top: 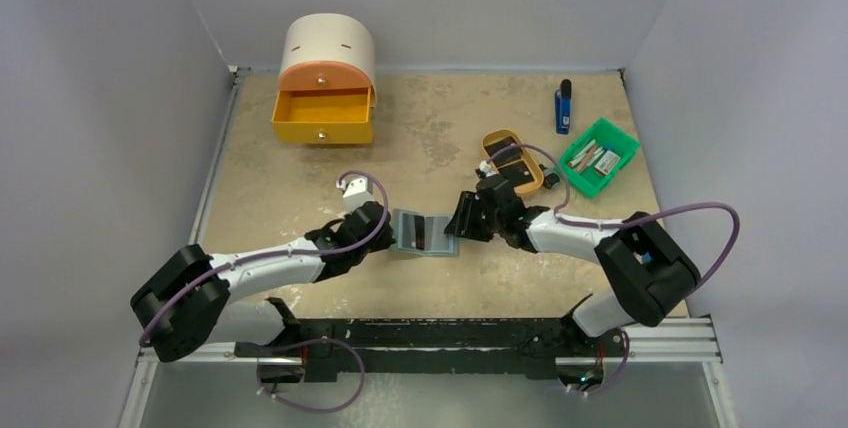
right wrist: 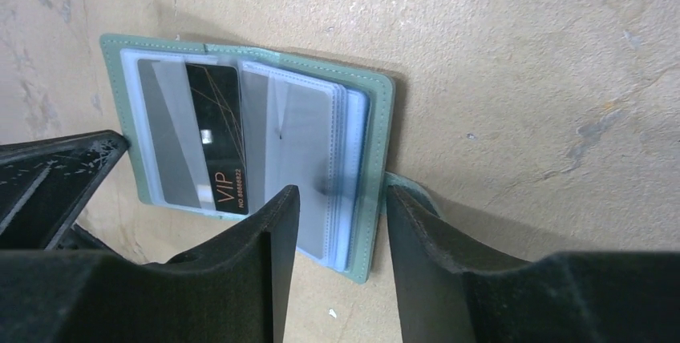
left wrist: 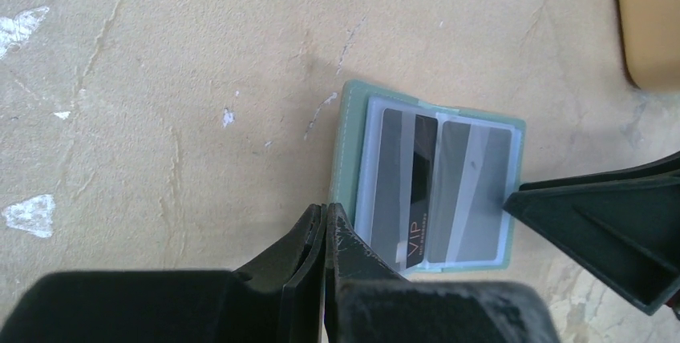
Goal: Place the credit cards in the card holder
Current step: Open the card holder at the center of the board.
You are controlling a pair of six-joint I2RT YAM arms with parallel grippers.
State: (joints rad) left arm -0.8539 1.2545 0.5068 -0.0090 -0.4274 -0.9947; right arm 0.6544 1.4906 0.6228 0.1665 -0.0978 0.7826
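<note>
Card holder [top: 425, 233]: lies open and face up at the middle of the table [top: 300, 178], between the two grippers; grey-green cover, pale clear pockets.

Credit card [left wrist: 418, 191]: black, lettered VIP, sits in the left-hand pocket beside the fold.

Left wrist view: shows the card holder [left wrist: 473, 183] spread flat, the right pocket holding only grey reflections. Also catches a corner of the tan tray [left wrist: 653, 22] at top right.

Right wrist view: shows what the other two do not, namely a thick stack of clear sleeves on the right half of the card holder [right wrist: 305, 135] and the side tab [right wrist: 409, 183] poking out past the right cover. Gives the credit card [right wrist: 216, 135] its sharpest look, with gold lines and a number under VIP.

Left gripper [left wrist: 325, 211]: jaws pressed together with nothing between them, tips at the holder's left edge. Touching or just short, cannot tell. Reaches in from the left in the top view [top: 378, 223].

Right gripper [right wrist: 341, 199]: jaws partly apart, straddling the right cover's outer edge, one finger over the sleeves and the other outside by the tab. Pinching or merely poised, cannot tell. Comes in from the right in the top view [top: 470, 218].

Top view only: tan tray [top: 490, 138] just behind the right gripper, its dark contents too small to name. Green bin [top: 620, 133] beside it, blue stick [top: 564, 108] behind that. White-and-orange drawer unit [top: 323, 88] at far left, one drawer pulled out.
</note>
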